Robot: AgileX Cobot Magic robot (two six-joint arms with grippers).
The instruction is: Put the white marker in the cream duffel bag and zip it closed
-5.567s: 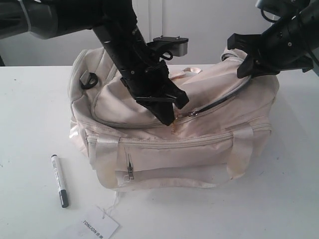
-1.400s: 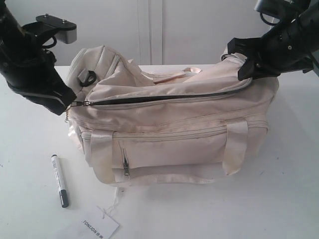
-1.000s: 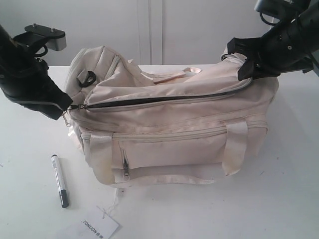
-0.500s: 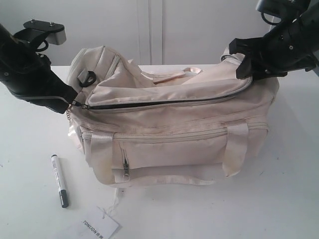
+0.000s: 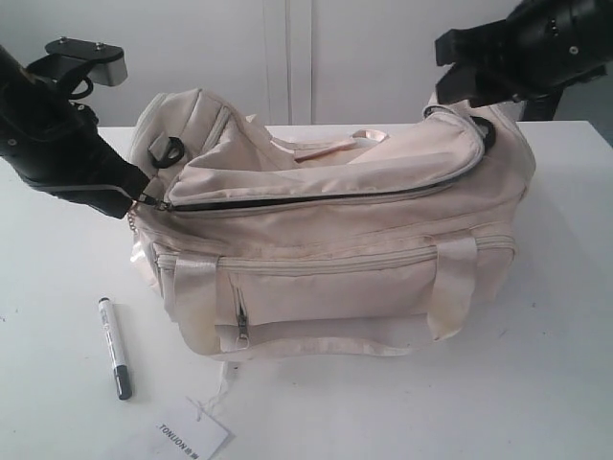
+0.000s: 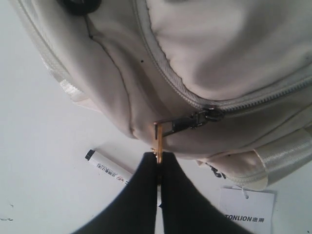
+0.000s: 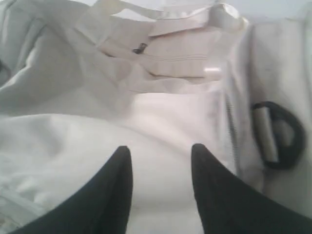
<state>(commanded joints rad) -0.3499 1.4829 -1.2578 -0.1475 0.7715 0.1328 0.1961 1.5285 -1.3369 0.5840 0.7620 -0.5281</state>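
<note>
The cream duffel bag (image 5: 335, 249) lies across the table with its top zipper (image 5: 316, 196) showing a dark open slit. My left gripper (image 5: 137, 196) sits at the bag's left end, shut on the gold ring pull (image 6: 157, 141) of the slider (image 6: 195, 119). The white marker (image 5: 114, 347) with its dark cap lies on the table in front of the bag's left end, and the white marker (image 6: 108, 168) also shows beside the left fingers. My right gripper (image 7: 161, 148) is open, above the bag's right end near a black D-ring (image 7: 275, 136), holding nothing.
A white paper tag (image 5: 192, 436) printed TONLION lies at the table's near edge, tied to the bag by a thread. The bag's satin handles (image 5: 455, 287) hang down its front. A white wall stands behind the table (image 5: 536, 383).
My right gripper has opened, let go of the bag's right end and lifted up and away. The left gripper has stayed in place, still on the pull.
</note>
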